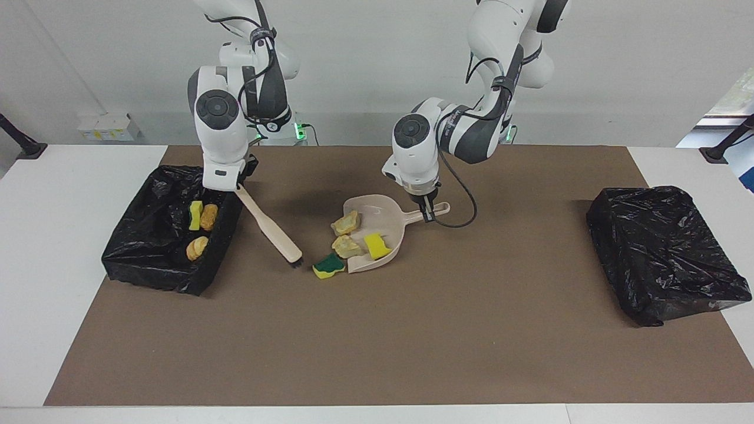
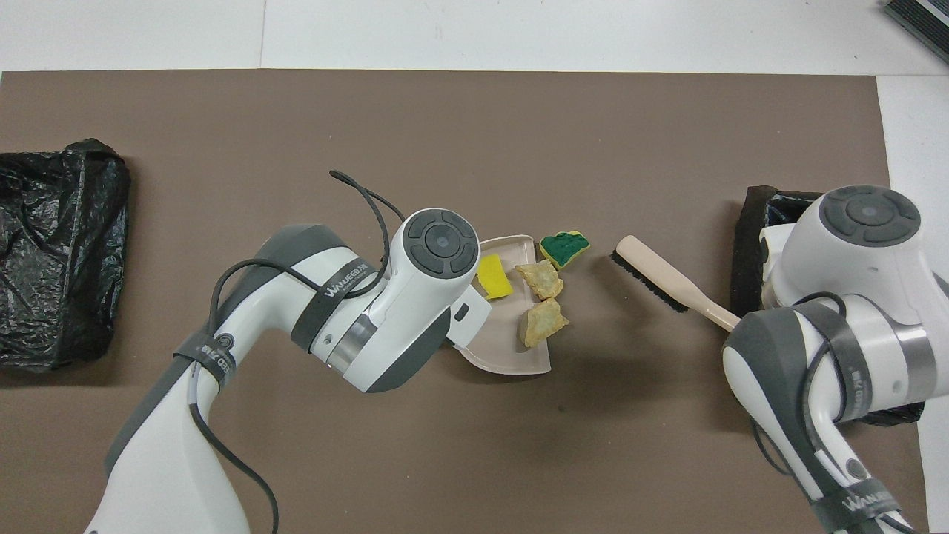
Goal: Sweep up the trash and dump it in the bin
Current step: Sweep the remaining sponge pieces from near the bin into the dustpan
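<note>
At the right arm's end of the bench (image 1: 59,247), an open bin lined with a black bag (image 1: 147,259) holds a yellow sponge bit (image 1: 195,215) and two brown lumps (image 1: 208,217). Over its edge, the right end effector (image 1: 238,187) pinches the handle of a brush (image 1: 271,232), whose bristles point down toward the brown mat (image 1: 377,341). A green-and-yellow sponge (image 1: 328,266) lies on the mat, just beside the mouth of the dustpan (image 1: 377,207). Inside the pan sit two beige chunks (image 1: 346,222) and a yellow sponge piece (image 1: 376,245). The left end effector (image 1: 429,211) is pressed together on the dustpan handle. A closed black bag (image 1: 662,253) lies at the left arm's end.
</note>
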### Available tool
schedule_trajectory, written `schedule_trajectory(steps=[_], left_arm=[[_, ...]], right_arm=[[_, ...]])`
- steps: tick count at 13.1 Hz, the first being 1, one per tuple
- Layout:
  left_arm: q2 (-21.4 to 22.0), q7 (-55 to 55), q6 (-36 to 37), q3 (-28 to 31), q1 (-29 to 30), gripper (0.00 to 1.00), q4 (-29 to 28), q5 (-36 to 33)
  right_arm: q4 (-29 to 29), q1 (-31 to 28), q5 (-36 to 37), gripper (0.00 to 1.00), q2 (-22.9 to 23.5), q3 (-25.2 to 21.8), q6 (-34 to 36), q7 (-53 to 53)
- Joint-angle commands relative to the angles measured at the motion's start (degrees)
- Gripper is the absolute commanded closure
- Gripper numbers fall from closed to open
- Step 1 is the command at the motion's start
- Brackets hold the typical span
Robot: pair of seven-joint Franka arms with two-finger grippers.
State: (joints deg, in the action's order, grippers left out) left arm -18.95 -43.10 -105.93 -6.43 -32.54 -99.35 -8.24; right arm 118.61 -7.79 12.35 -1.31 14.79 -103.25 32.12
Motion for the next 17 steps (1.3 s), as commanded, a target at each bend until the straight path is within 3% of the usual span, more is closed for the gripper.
schedule_trajectory(steps=[1, 5, 7, 11, 13, 17], left_arm=[[1.0, 0.1, -1.3, 0.2, 0.4, 1.0, -1.7, 0.6], [1.0, -0.1, -1.3, 0.2, 1.2, 1.0, -2.1, 1.7], [1.0, 1.2, -1.2, 0.3, 1.2, 1.0, -2.0, 2.5], [1.1, 5.3, -0.9, 0.3, 0.5, 1.0, -2.1, 3.1], [1.2, 5.3, -1.1, 0.2, 0.5, 1.0, -2.1, 3.2], [1.5, -2.1, -4.8, 0.2, 2.8, 1.0, -4.3, 6.7]], right_arm=[[0.7, 0.7, -1.3, 1.0, 1.2, 0.2, -3.9, -3.5], [2.3, 0.8, -3.4, 1.0, 5.0, 0.2, -4.8, -14.9], [2.3, 4.8, -4.9, 1.0, 5.6, 0.3, -4.9, -20.1], [4.9, 13.0, -12.6, 1.0, 3.2, 0.3, -4.4, -31.4], [6.0, 15.8, -13.0, 1.0, 1.3, 0.4, -1.5, -37.3], [6.4, 23.5, -15.6, 1.0, -0.6, 0.4, 0.4, -48.6]])
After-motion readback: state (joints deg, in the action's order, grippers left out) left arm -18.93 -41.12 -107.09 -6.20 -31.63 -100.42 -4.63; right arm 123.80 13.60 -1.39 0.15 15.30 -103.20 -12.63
